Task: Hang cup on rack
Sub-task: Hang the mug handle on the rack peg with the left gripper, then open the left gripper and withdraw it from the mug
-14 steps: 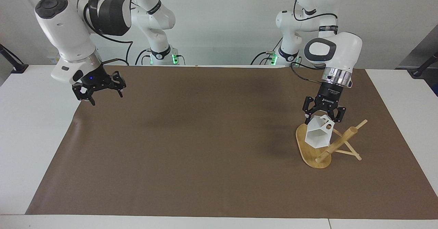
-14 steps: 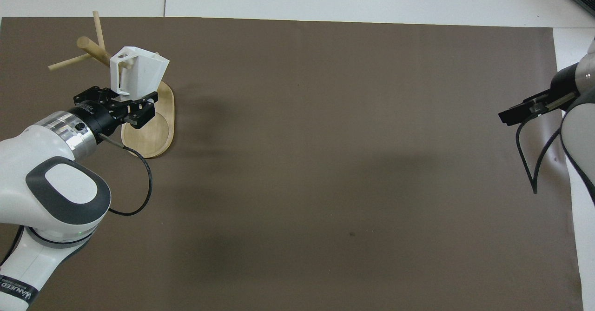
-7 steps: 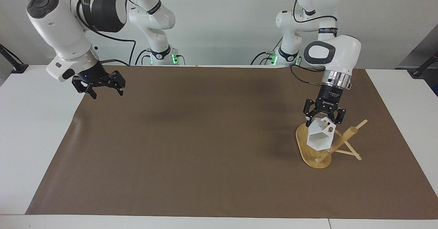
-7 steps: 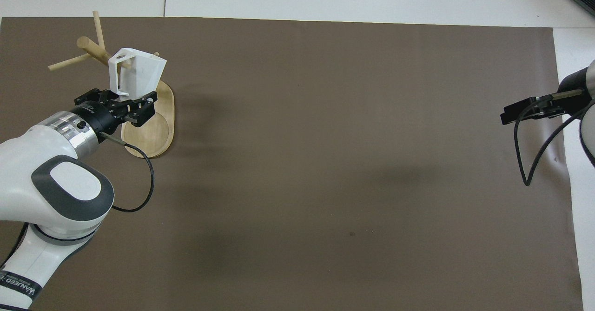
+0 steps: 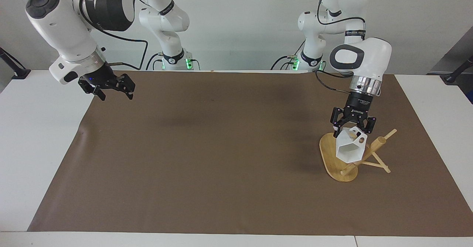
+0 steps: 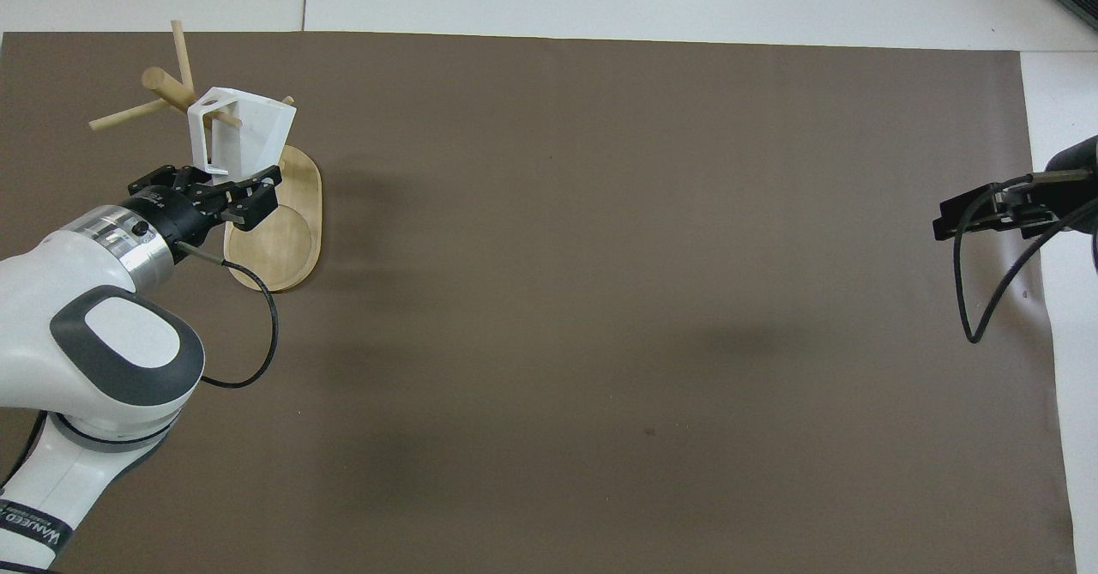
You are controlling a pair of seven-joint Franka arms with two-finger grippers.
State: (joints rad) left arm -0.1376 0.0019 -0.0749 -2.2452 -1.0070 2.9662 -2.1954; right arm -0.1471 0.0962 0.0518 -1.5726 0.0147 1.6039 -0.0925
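The small white faceted cup [image 5: 350, 146] hangs on the light bamboo rack [image 5: 338, 162] near the brown mat's [image 5: 207, 158] edge; left gripper [image 5: 353, 128] fingers around its base, grip unclear; right gripper [image 5: 112, 92] fingers spread.

White cup [image 5: 349, 148]; light bamboo rack [image 5: 332, 162]; brown mat [image 5: 207, 158].

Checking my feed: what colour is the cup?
White; the cup shows best in the overhead view.

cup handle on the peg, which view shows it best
The overhead view: there the cup shows its handle side-on, with a thin peg of the rack passing through it, just past the left gripper. The facing view shows mostly the cup's open mouth; the handle is foreshortened.
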